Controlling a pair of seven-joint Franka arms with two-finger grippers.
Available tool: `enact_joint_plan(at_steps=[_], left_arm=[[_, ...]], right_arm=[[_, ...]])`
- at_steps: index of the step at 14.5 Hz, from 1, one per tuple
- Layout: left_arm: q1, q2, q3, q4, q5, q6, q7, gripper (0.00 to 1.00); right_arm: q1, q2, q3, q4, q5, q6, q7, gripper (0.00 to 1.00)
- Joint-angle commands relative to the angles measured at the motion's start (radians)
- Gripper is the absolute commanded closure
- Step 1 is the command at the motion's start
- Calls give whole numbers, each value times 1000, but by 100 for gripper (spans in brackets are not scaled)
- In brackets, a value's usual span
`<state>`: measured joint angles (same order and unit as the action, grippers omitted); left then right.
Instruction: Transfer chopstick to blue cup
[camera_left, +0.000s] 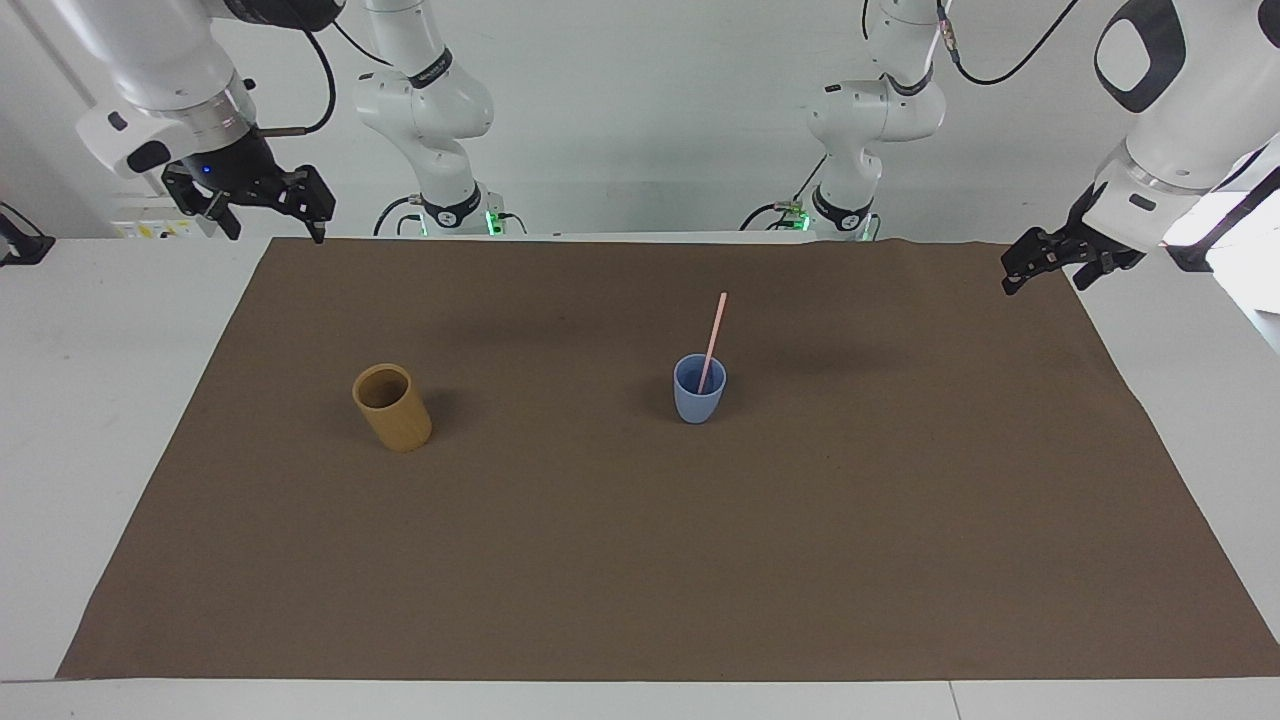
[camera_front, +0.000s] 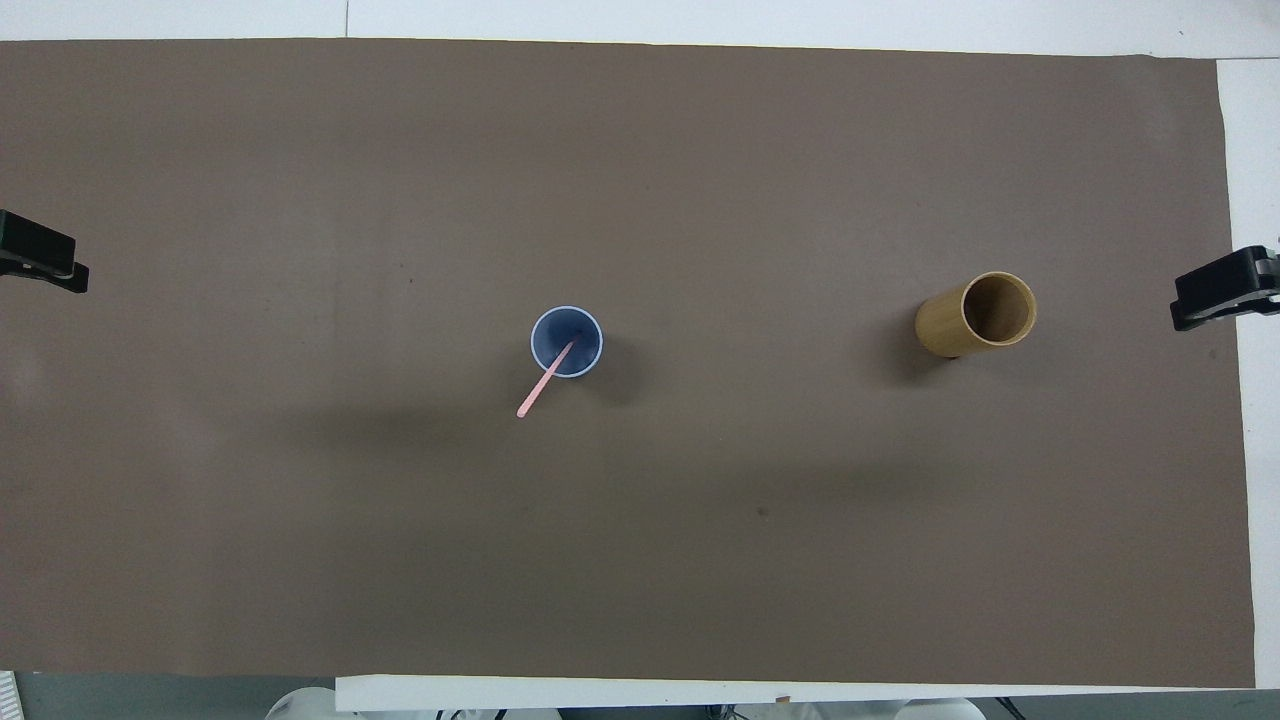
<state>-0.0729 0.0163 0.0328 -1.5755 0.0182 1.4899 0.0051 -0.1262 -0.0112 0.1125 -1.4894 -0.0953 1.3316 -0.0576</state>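
Observation:
The blue cup (camera_left: 699, 392) stands upright near the middle of the brown mat. The pale pink chopstick (camera_left: 713, 335) stands in it, leaning toward the robots and sticking well out above the rim. In the overhead view the cup (camera_front: 580, 338) holds the chopstick (camera_front: 538, 388) slanting out of it. My right gripper (camera_left: 275, 225) is open and empty, raised over the mat's edge at the right arm's end. My left gripper (camera_left: 1042, 280) is open and empty, waiting over the mat's edge at the left arm's end.
A taller tan cup (camera_left: 392, 407) stands empty toward the right arm's end of the mat, level with the blue cup; it also shows in the overhead view (camera_front: 975, 314). The brown mat (camera_left: 640, 560) covers most of the white table.

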Motion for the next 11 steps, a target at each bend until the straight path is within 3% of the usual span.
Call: enact_joint_plan(at_steps=[1,11], left_arm=[[-5,-24,6,-26,8,6,-5,0],[-5,-24,6,-26,8,6,-5,0]], right_arm=[[64,-19,-66,-8,-8,-11,-22,0],[82,-18,-79,-11,-8,-8,-21,0]])
